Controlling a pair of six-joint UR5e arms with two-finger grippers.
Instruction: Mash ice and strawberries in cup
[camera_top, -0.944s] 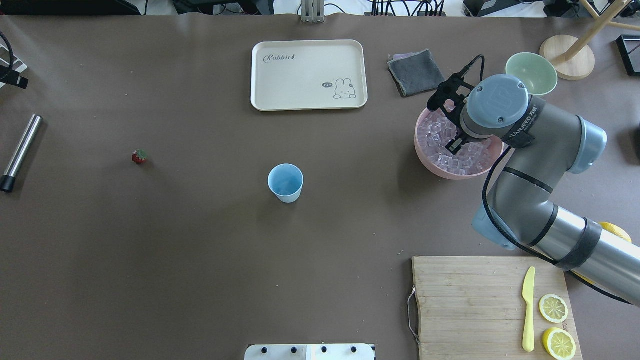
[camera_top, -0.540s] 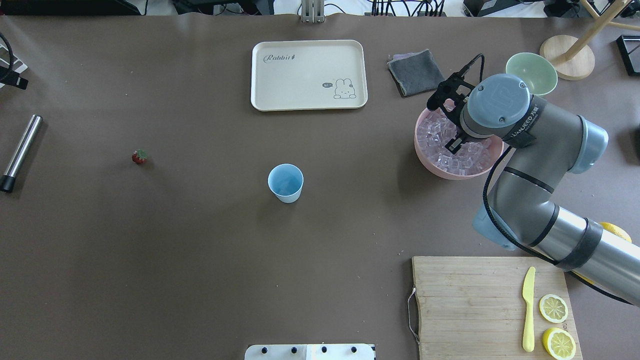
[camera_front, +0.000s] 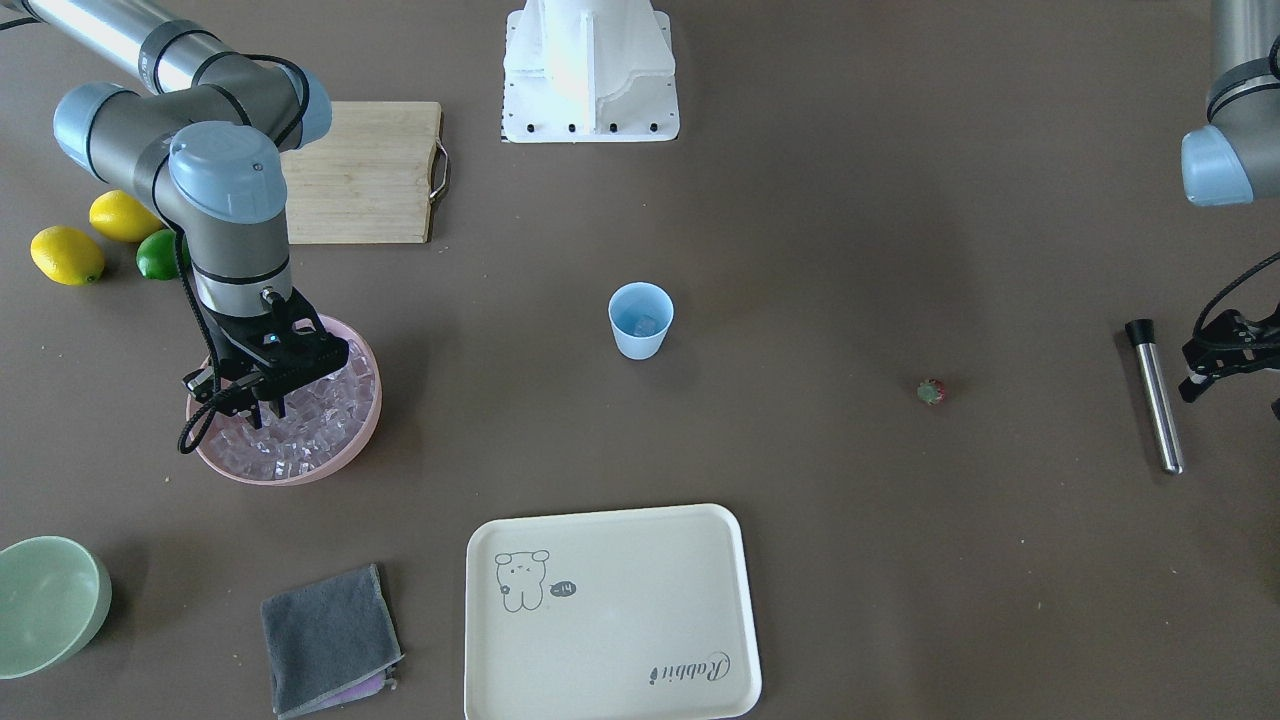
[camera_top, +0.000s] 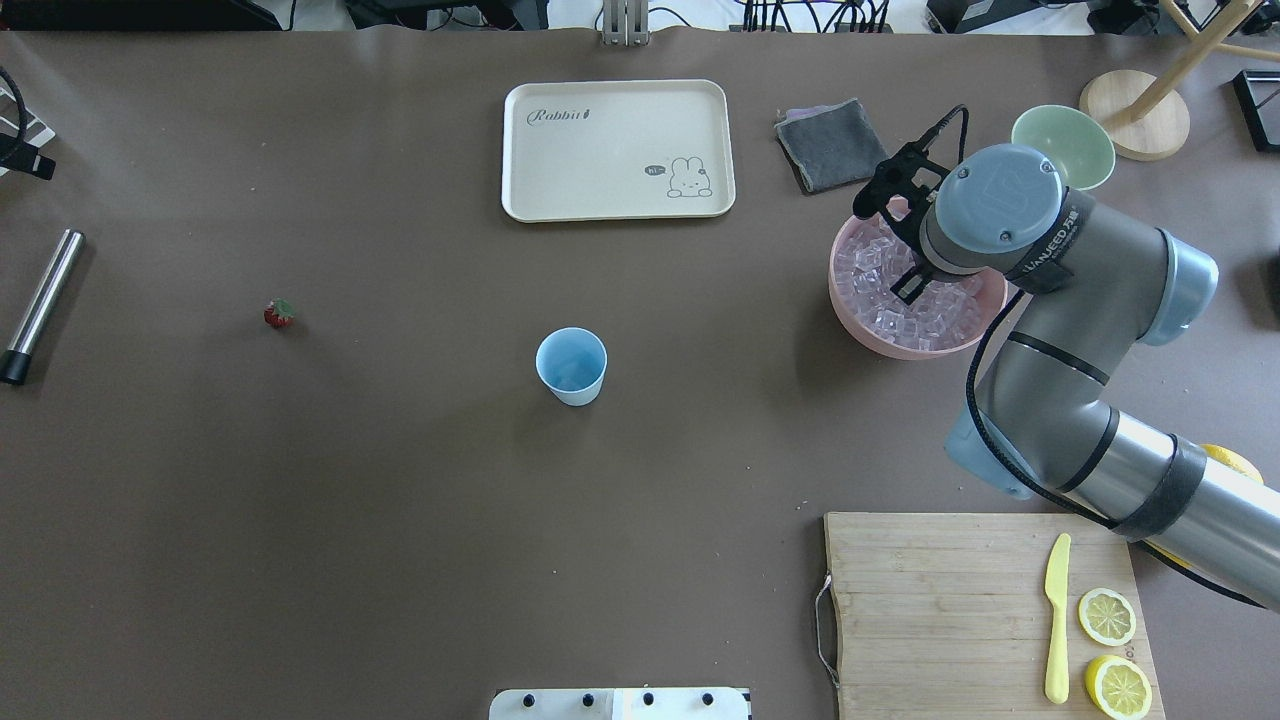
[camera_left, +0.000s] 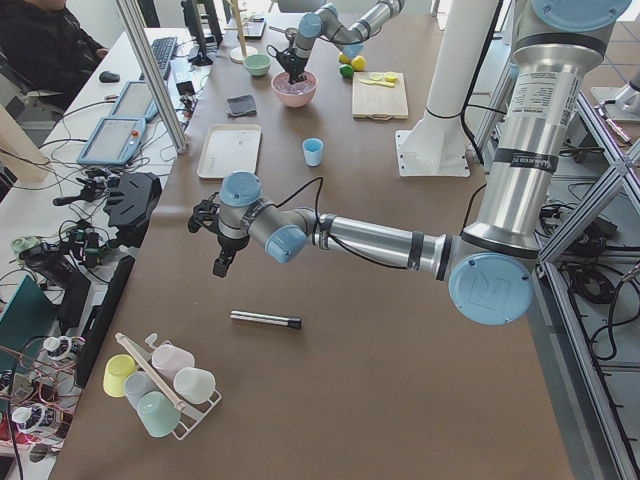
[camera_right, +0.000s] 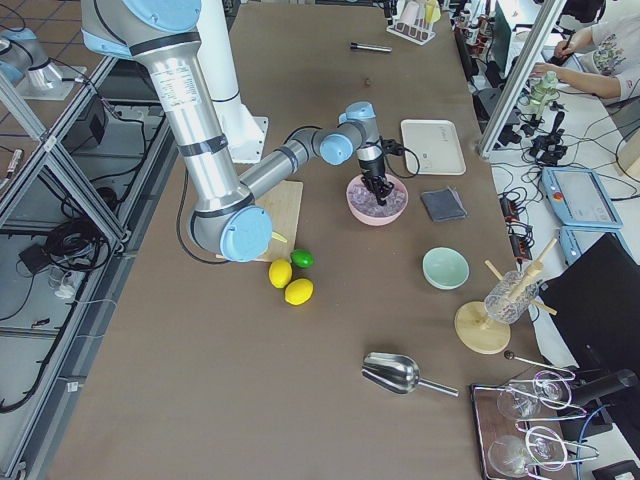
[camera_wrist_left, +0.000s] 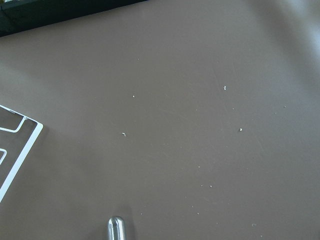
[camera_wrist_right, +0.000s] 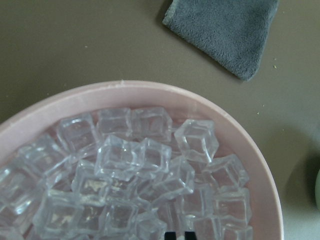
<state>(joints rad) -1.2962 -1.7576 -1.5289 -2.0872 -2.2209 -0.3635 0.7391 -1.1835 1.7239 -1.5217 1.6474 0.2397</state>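
1. Overhead exterior view: the right arm enters from the near right corner, passes above the cutting board (camera_top: 940, 600) and folds at the elbow. Its wrist stands upright over the pink bowl (camera_top: 848, 318) at the far right of the worktop (camera_top: 400, 500).
2. The right hand (camera_front: 265, 408) points straight down into the bowl, fingertips at the level of the ice (camera_wrist_right: 130, 165) heaped inside.
3. Right wrist view: the two fingertips (camera_wrist_right: 171, 235) sit close together at the lower edge, with only a narrow gap. Whether a cube is clamped between them cannot be told.
4. The left arm lies stretched low over the left end of the worktop. Its wrist is bent so that the left hand (camera_left: 221, 262) points down, apart from the surface, near the silver end of the metal rod (camera_top: 40, 305).
5. The left hand's fingers are spread open.
6. The cup (camera_top: 571, 366) stands upright at mid-worktop, well apart from both hands.
7. The strawberry (camera_top: 280, 314) lies on the worktop to the left of the cup, between cup and rod.
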